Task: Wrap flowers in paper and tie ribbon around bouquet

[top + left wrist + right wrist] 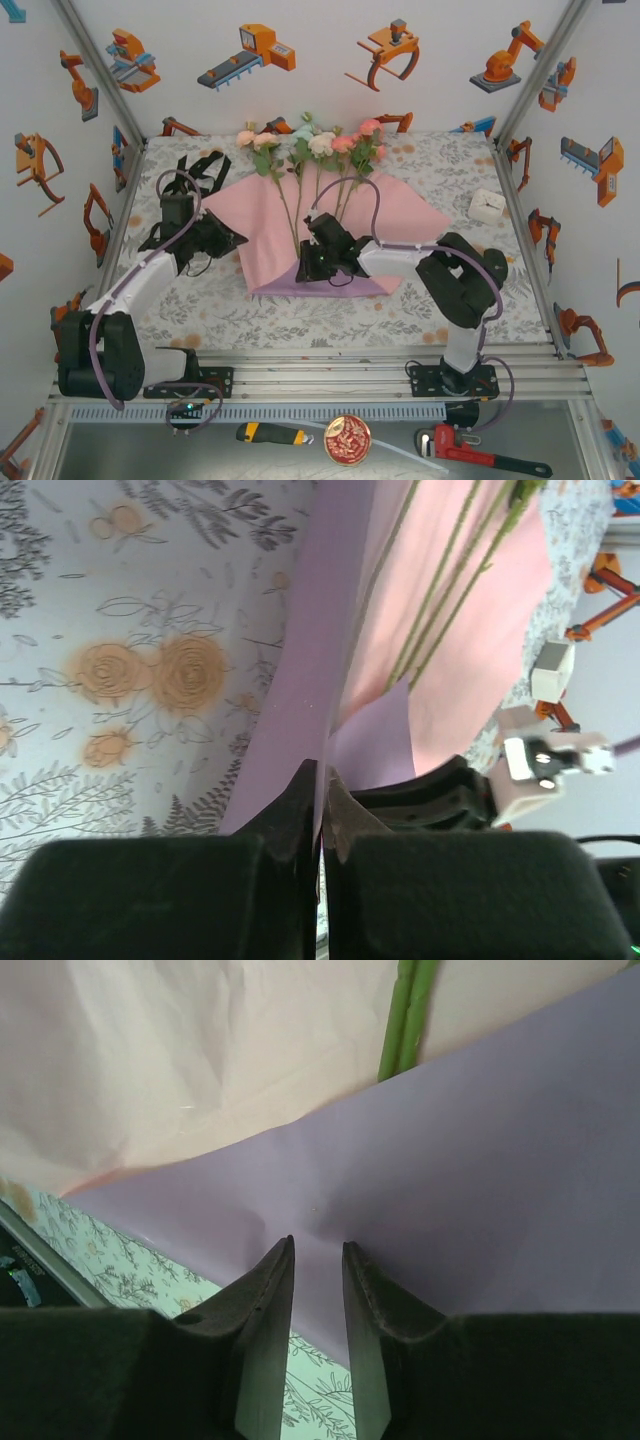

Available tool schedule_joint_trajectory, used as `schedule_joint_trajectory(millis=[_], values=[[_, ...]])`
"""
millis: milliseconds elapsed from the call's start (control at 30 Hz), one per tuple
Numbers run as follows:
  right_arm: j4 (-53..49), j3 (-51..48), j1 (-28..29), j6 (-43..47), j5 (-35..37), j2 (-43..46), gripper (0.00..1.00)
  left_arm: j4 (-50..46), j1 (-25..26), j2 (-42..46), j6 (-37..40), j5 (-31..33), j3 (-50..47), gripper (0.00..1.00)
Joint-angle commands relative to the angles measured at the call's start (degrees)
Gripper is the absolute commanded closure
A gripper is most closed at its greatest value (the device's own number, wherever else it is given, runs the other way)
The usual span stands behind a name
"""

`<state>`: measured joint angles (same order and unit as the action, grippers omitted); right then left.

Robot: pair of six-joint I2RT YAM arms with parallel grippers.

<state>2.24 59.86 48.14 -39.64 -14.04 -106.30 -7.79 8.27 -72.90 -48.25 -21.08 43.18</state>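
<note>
my left gripper (320, 776) is pinched tight on the thin purple edge of the paper (300, 670), which stands up between its black jaws. my right gripper (318, 1248) is narrowly parted with its tips at a smooth purple fold; i cannot tell whether it touches. beyond that, the pale pink face lies softly creased, and the slim green stems of the flowers (320, 143) run across it, blooms toward the back. the grey floral tablecloth (450, 300) lies underneath. the floppy black ribbon (205, 165) sits bunched behind the left arm, and a small white box (487, 205) stands off to the right.
</note>
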Motion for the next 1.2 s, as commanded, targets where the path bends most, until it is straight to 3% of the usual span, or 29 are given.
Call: schedule_joint_trajectory(millis=[0, 233, 333, 700, 967, 1167], values=[[0.8, 1.25, 0.35, 0.31, -2.45, -0.32, 0.68, -1.93, 0.48, 0.94, -0.97, -1.15, 3.17, 0.92], [-4.34, 2.52, 1.99, 4.15, -1.06, 3.18, 0.67, -3.72, 0.46, -0.7, 0.91, 0.2, 6.14, 0.93], [-4.46, 1.81, 3.32, 4.23, -1.34, 4.27, 0.72, -3.63, 0.64, -1.27, 0.88, -0.61, 7.17, 0.93], [-6.0, 3.11, 4.24, 7.19, -0.49, -1.12, 0.78, -1.42, 4.19, -1.58, -1.21, -2.58, 10.45, 0.93], [-6.3, -0.55, 3.8, 9.05, 0.98, 7.83, 0.78, -1.84, 5.66, -3.51, -0.95, -1.42, 12.19, 0.93], [-2.7, -0.28, 3.84, 7.32, -0.84, 2.56, 0.8, -0.79, 7.26, -4.1, -1.63, -1.16, 13.1, 0.93]])
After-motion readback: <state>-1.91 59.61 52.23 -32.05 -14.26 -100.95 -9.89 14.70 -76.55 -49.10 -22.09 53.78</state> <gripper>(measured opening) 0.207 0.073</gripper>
